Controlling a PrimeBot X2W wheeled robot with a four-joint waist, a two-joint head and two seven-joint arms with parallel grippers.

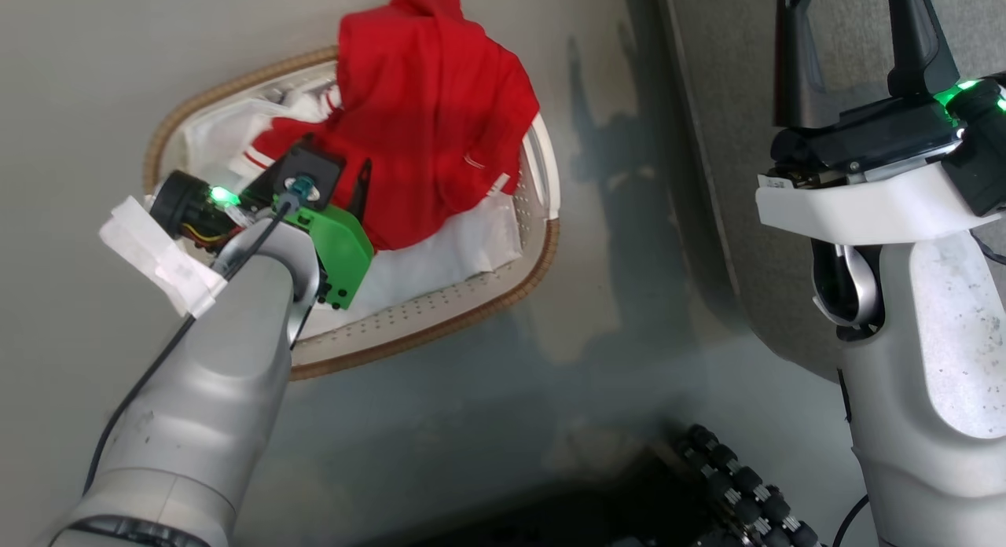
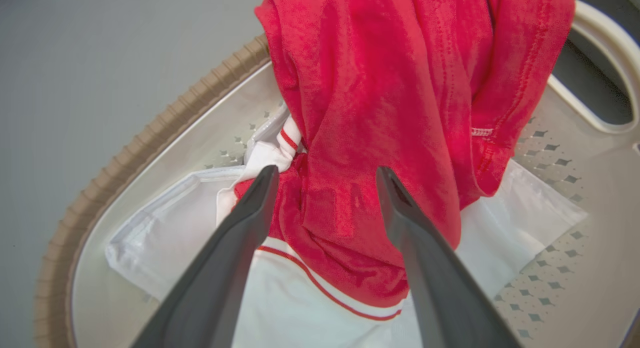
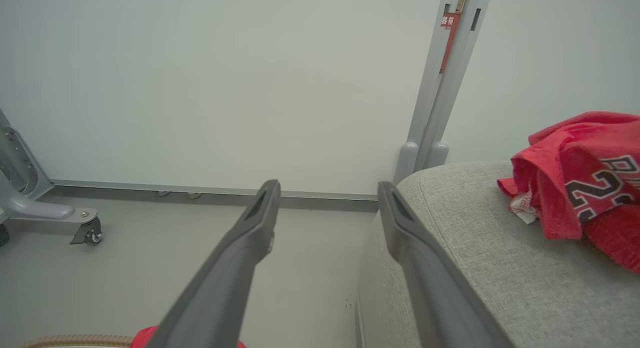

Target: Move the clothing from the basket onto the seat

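The cream basket with its brown woven rim stands on the floor at my left. Red clothing with white trim lies heaped in it, spilling over the far rim. My left gripper is open, above the basket, its two fingers hovering over the red clothing. My right gripper is open and holds nothing, raised by the edge of the grey seat. In the right wrist view, the right gripper points past the seat, where another red garment with lettering lies.
White cloth with red stripe trim partly covers the basket's bottom under the red cloth. My base's black rollers show at the bottom edge. A pale wall with an upright post stands behind the seat, and a castered frame to its left.
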